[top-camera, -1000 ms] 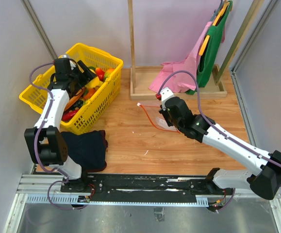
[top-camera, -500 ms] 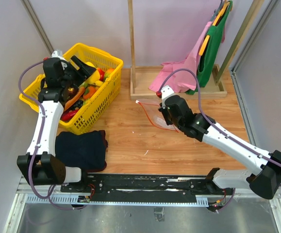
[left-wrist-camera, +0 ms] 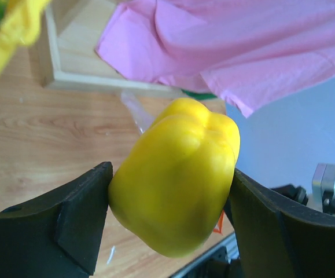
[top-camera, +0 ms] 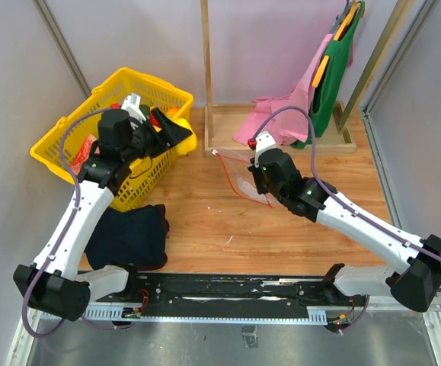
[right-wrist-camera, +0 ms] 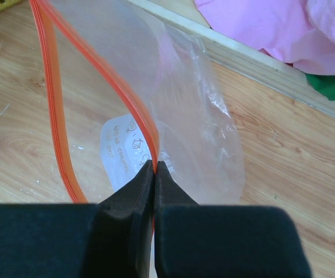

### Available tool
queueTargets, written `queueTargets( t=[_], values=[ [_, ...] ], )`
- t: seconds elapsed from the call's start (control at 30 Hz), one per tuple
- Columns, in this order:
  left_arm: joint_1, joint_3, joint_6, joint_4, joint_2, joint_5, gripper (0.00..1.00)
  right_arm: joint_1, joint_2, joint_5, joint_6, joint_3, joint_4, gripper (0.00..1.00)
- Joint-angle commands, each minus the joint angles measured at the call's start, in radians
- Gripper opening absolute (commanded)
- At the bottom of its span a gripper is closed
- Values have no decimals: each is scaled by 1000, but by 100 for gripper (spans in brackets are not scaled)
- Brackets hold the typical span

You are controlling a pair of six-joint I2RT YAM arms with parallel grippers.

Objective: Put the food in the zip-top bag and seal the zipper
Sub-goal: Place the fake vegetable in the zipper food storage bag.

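1. Pepper [left-wrist-camera: 176, 179], yellow, sits clamped in my left gripper [top-camera: 180, 136], the jaws spread wide around its sides so I can carry it from the basket [top-camera: 150, 81] to the bag [top-camera: 244, 183]. It hangs at the basket's right side, well apart from the bag.
2. My right gripper [right-wrist-camera: 154, 169] is pinched tight on the zipper [right-wrist-camera: 56, 136] and lifts one lip, so the mouth gapes. I judge this is meant to give the pepper an opening.
3. The bag's lower part rests on the table [top-camera: 205, 229], near the pink cloth [left-wrist-camera: 242, 46].
4. Only the top view shows the gap between pepper and bag; the left wrist view also shows a bit of the other food in the basket.
5. Only the left wrist view shows the pads seated against the pepper's flanks.
6. The right wrist view shows the strip caught between closed fingers and the white label [right-wrist-camera: 126, 147] through the plastic. Nothing is visible inside the bag.
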Motion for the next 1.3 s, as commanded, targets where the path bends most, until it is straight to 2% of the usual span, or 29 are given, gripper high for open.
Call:
queueTargets(
  t=[0.0, 0.23, 0.43, 0.63, 1.13, 1.27],
  values=[
    [-71, -61, -52, 39, -54, 8, 28, -4, -6, 3, 63, 2, 46, 1],
    [-212, -158, -141, 145, -66, 12, 28, -5, 6, -21, 121, -26, 105, 1],
    [-348, -220, -218, 253, -54, -59, 28, -4, 13, -42, 172, -48, 137, 1],
    [-433, -280, -298, 364, -16, -124, 28, -4, 3, -70, 206, -49, 149, 1],
    [-466, -311, -251, 288, 82, -267, 29, -4, -56, -122, 238, -66, 177, 1],
    [-467, -300, -252, 269, 106, -268, 31, -4, -65, -139, 246, -75, 190, 1]
  ],
)
